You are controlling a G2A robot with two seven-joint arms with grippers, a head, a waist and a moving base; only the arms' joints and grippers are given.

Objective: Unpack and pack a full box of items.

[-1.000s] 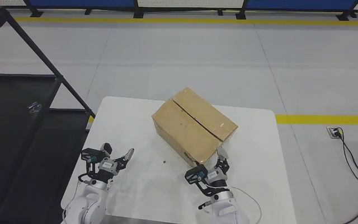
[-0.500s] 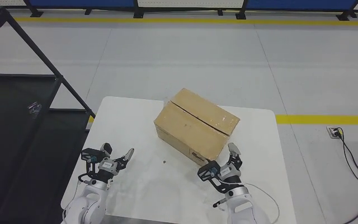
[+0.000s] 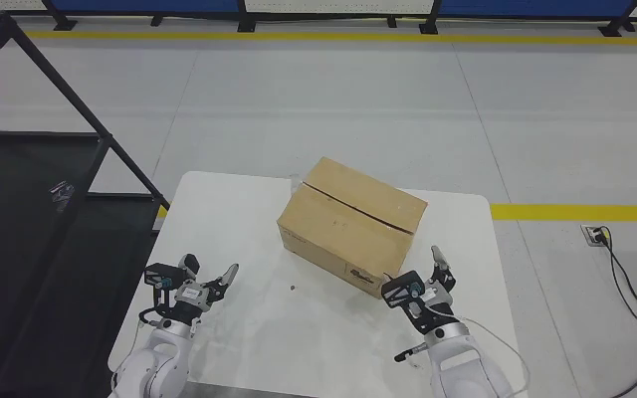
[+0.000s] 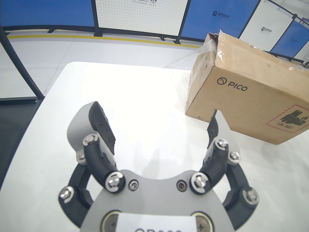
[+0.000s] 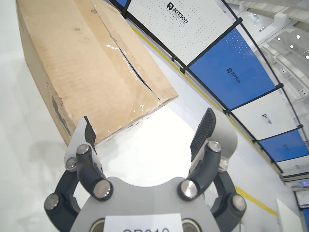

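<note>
- Where the table ends beyond the left gripper's outer side, a black metal frame [image 3: 75, 95] stands over a dark floor panel [image 3: 60, 229].
- Left gripper [image 3: 210, 269] [image 4: 157, 121]: fingers spread apart, holding nothing, over the near left part of the table.
- Table [image 3: 249, 338]: white top with rounded corners. A small dark speck [image 3: 292, 289] lies between the two grippers, nearer the left one.
- Box [image 3: 350, 231] [image 4: 253, 92] [image 5: 91, 56]: brown cardboard, flaps shut, clear tape along the top seam. It sits at an angle on the far half of the table, ahead and to the right of the left gripper and well apart from it. Its near corner is just ahead of the right gripper, on that gripper's inner side.
- Right gripper [image 3: 426, 277] [image 5: 147, 121]: fingers spread apart, holding nothing. Whether its inner finger touches the box cannot be told.
- Floor [image 3: 299, 99]: pale grey, with a yellow line [image 3: 557, 211] beyond the right gripper's outer side and a socket with cable [image 3: 594, 235] just past it.
- Partition panels [image 4: 140, 3]: blue and white, in black frames, along the far side of the room.
</note>
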